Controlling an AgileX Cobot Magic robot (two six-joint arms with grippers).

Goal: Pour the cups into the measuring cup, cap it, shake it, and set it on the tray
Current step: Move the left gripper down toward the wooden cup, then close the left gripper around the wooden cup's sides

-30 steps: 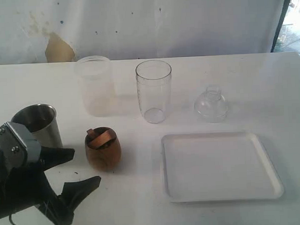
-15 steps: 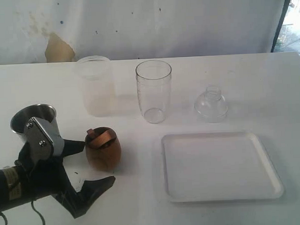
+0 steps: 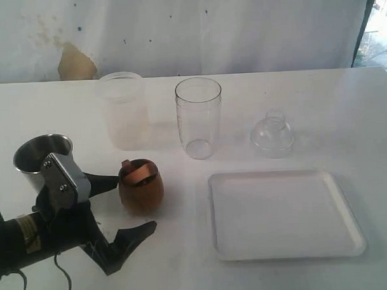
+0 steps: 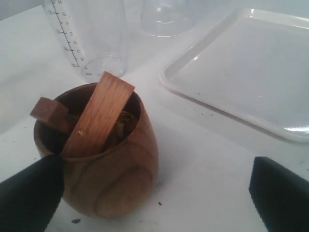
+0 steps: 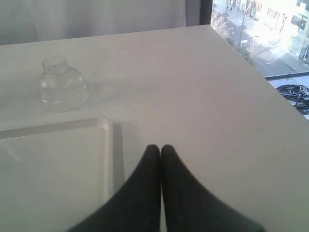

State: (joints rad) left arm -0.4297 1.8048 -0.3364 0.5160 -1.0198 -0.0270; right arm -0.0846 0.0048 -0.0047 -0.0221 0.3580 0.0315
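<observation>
The small brown wooden cup (image 3: 139, 186) (image 4: 113, 166) stands on the table with wooden strips sticking out of it. My left gripper (image 3: 133, 204) (image 4: 154, 200) is open wide around it. One finger (image 4: 29, 198) is against the cup's side and the other (image 4: 280, 193) stands well apart. The steel tumbler (image 3: 41, 155) is behind the gripper. The frosted cup (image 3: 122, 109) and the clear measuring cup (image 3: 198, 116) (image 4: 91, 38) stand farther back. The white tray (image 3: 282, 212) (image 4: 251, 72) (image 5: 48, 169) lies to the right. My right gripper (image 5: 161, 151) is shut on nothing, beside the tray's corner, and is outside the exterior view.
A small clear dome lid (image 3: 272, 134) (image 5: 63, 87) (image 4: 166, 17) sits behind the tray. The table's far right edge (image 5: 251, 67) runs close to the right gripper, with a window beyond it. A white wall backs the table.
My left gripper has moved right and forward until its fingers straddle the wooden cup, and its jaws have widened. The cup has shifted slightly to the right.
</observation>
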